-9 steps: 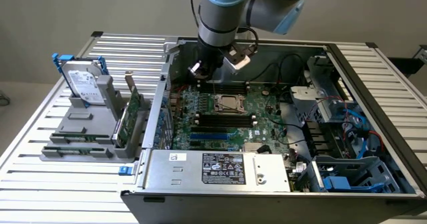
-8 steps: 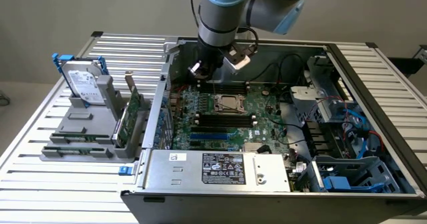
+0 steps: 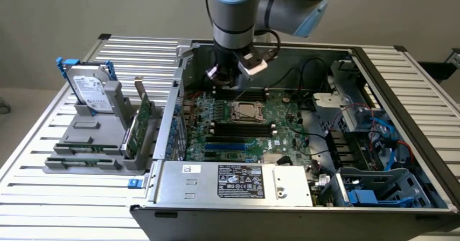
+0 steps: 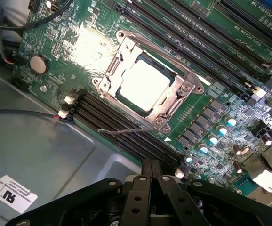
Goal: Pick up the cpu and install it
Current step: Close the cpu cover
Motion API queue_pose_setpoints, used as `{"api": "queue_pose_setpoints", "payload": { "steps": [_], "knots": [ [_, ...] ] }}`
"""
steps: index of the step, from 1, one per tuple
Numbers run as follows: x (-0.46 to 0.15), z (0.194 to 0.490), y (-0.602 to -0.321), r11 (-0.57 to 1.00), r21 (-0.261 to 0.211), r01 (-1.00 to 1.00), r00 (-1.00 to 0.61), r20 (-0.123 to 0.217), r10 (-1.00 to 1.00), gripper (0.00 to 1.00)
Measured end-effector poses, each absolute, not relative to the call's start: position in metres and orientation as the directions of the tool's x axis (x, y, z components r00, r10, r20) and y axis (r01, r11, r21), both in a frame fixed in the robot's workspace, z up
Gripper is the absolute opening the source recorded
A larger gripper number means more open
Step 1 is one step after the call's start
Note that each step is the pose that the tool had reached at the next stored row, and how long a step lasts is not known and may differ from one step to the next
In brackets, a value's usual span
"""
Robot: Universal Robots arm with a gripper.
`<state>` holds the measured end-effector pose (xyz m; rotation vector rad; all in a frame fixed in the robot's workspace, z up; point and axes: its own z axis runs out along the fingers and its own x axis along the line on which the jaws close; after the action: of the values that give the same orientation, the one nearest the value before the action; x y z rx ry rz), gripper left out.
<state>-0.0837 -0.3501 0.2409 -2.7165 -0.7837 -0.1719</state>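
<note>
At the left edge of the slatted table (image 3: 64, 208) you have a grey fixture (image 3: 86, 144) holding the hard drive (image 3: 90, 87) with blue handles upright, and just beside it a green card (image 3: 144, 119) on edge. Next comes the open computer case (image 3: 287, 222), which takes up the table's middle and right side. Your gripper (image 3: 228, 80) hangs inside it near the case's far wall, above the motherboard (image 3: 237, 138); in the exterior view its tips are lost against the dark parts behind them. In the wrist view the two fingers (image 4: 145, 169) are pressed together with nothing between them. They are poised over the black memory slots (image 4: 126, 132) beside the socket frame (image 4: 108, 70), touching nothing that you can make out. The cpu (image 4: 143, 84) lies flat inside that frame, near the middle of the motherboard, its pale top plate glaring under the light. The frame's bars overlap its edges, and you cannot tell whether the thin lever wire (image 4: 122, 131) is latched. Further right, a drive cage (image 3: 377, 184) with blue parts sits at the case's right edge.
</note>
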Motion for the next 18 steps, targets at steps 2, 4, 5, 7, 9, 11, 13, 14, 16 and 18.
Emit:
{"api": "queue_pose_setpoints", "payload": {
  "steps": [2,4,5,7,9,11,13,14,16,18],
  "knots": [
    [-0.084,0.239,-0.35,-0.813,-0.257,0.523,0.851,0.201,0.485,0.11],
    [-0.084,0.237,-0.35,-0.815,-0.255,0.521,0.853,0.205,0.481,0.11],
    [-0.084,0.236,-0.349,-0.815,-0.253,0.521,0.852,0.207,0.48,0.11],
    [-0.084,0.233,-0.349,-0.815,-0.251,0.521,0.852,0.21,0.48,0.11],
    [-0.084,0.229,-0.349,-0.816,-0.249,0.522,0.851,0.213,0.48,0.11],
    [-0.085,0.226,-0.349,-0.816,-0.247,0.523,0.85,0.216,0.48,0.11],
    [-0.085,0.223,-0.349,-0.816,-0.244,0.524,0.849,0.221,0.48,0.11],
    [-0.085,0.222,-0.349,-0.816,-0.241,0.525,0.848,0.224,0.48,0.11],
    [-0.085,0.219,-0.349,-0.817,-0.235,0.526,0.847,0.226,0.481,0.11],
    [-0.085,0.216,-0.349,-0.818,-0.23,0.527,0.847,0.225,0.482,0.11]
  ]
}}
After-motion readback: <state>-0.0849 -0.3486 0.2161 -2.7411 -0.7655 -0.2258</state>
